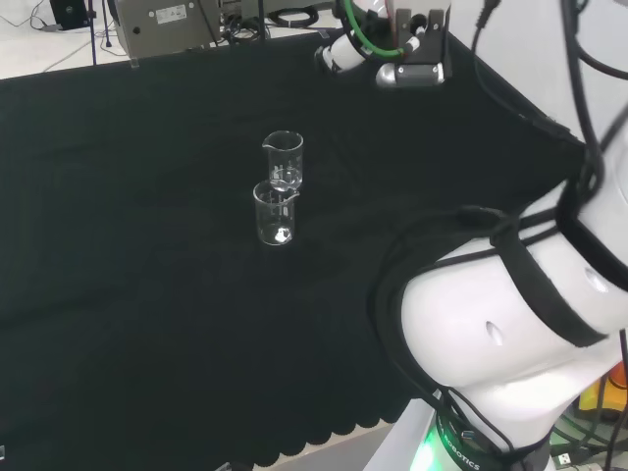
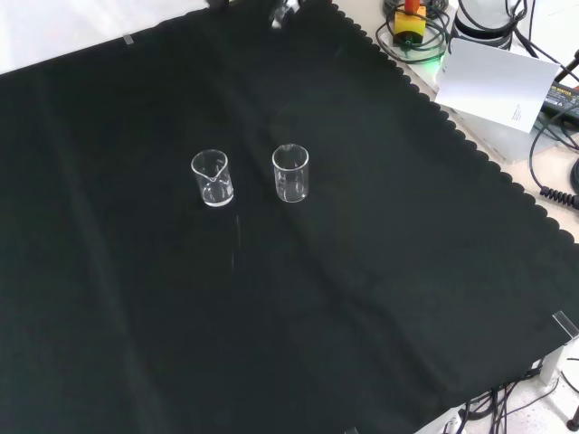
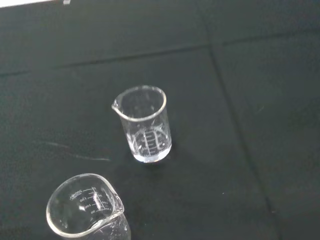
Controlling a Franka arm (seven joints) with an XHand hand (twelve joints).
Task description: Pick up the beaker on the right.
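Note:
Two clear glass beakers stand upright and close together near the middle of the black cloth. In the front view they are side by side, one on the left [image 2: 213, 178] and one on the right [image 2: 290, 173], with a small gap between them. In the head view they stand one behind the other, the farther one [image 1: 284, 161] just behind the nearer one [image 1: 275, 214]. The wrist view has one beaker [image 3: 145, 125] in its middle and the rim of the other [image 3: 85, 207] close to the camera. Both look empty. The arm's wrist end [image 1: 407, 54] hangs high above the cloth's far side, well apart from both beakers.
The black cloth [image 2: 362, 298] has a scalloped edge along the front view's right. Beyond that edge lie a white box [image 2: 498, 86], cables and a yellow and red button unit [image 2: 410, 20]. A grey device [image 1: 167, 25] stands behind the cloth in the head view.

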